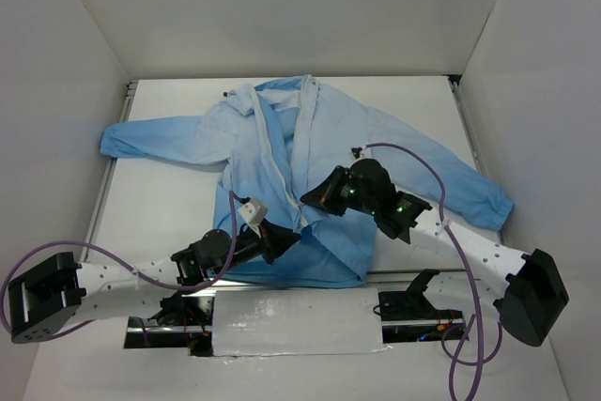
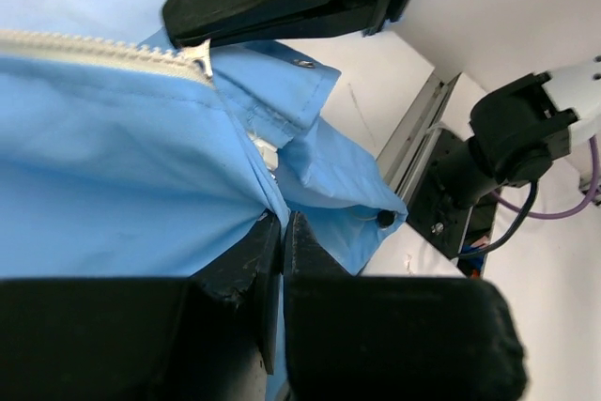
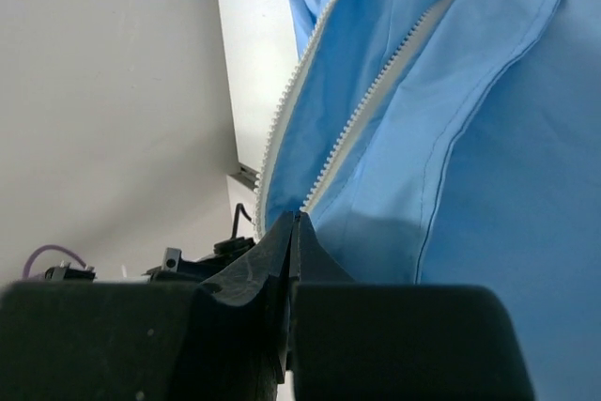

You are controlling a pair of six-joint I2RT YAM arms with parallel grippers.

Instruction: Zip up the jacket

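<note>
1. While the jacket (image 1: 329, 138) lies front up on the table (image 1: 169, 204), collar at the far side and hem toward the arms, its zipper (image 3: 392, 72) is open over most of its length. The two tooth rows spread apart toward the collar.
2. Left gripper (image 1: 286, 239): fingers pinched almost together on a fold of fabric near the hem, just below the zipper's lower end. It appears to act as the anchor.
3. Right gripper (image 1: 315, 197): fingers fully closed on the zipper at the point where the two rows meet, apparently on the slider.
4. Step in hand, as judged: drawing the slider toward the collar. To do it well:
   - the left gripper should hold the hem taut against the pull;
   - the right should travel straight along the tooth line, low over the cloth;
   - the pace should be slow enough for both rows to feed in evenly;
   - loose fabric beside the teeth could catch and jam.
5. Hidden or unclear:
   - The right fingertips cover the slider in their own wrist view. From the left wrist it shows only as a small white piece, so a firm grip on it cannot be confirmed.
   - The zipper's bottom stop is lost in folds near a dark snap (image 2: 385, 218).
   - From above, both arms mask the lower front.
</note>
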